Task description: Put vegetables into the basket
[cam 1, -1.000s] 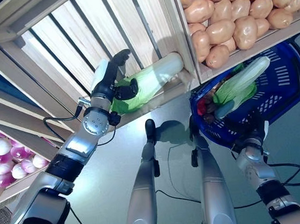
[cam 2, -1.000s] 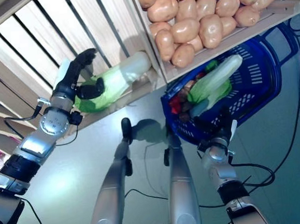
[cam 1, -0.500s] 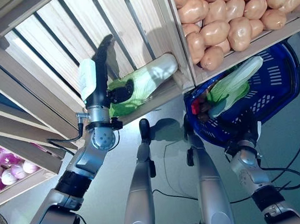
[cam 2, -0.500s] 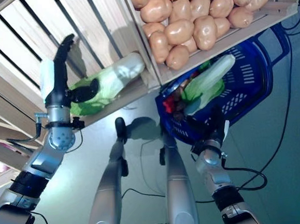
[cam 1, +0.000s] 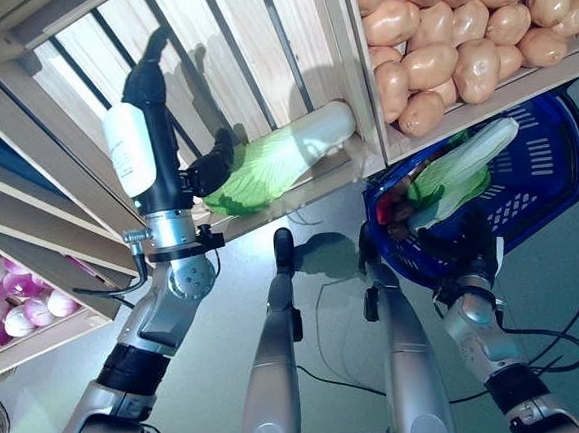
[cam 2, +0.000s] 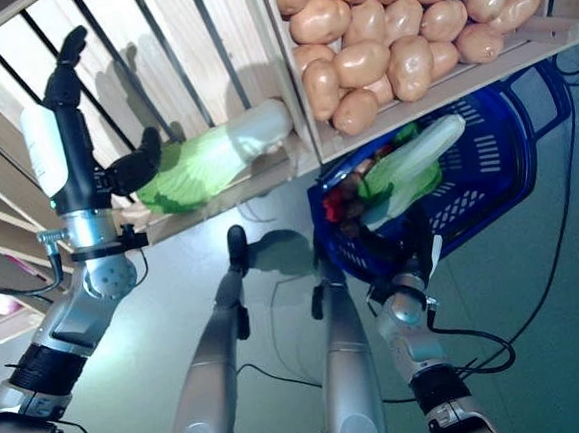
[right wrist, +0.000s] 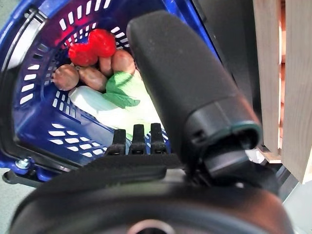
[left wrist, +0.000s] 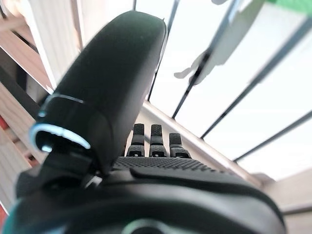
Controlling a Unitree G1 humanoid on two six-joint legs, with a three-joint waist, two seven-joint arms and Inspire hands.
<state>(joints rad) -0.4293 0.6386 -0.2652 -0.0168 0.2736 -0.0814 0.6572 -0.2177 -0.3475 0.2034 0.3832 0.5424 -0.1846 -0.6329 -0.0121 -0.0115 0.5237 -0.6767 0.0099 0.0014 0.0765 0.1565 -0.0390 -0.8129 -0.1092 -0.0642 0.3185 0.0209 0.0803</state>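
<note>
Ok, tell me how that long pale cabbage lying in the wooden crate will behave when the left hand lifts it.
The long white-stemmed, green-leafed cabbage probably has a firm, smooth stalk end, so it may slip. Its leafy end beside the left hand looks soft and may crumple. Lying against the slatted wooden crate wall, it could roll if pushed.

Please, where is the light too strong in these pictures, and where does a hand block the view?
Left wrist view: the wooden slats glare almost white, and the left hand covers much of the frame. Right wrist view: the right hand hides the middle of the blue basket, whose inside is unevenly lit. Left eye view: the cabbage has a bright white stem.
</note>
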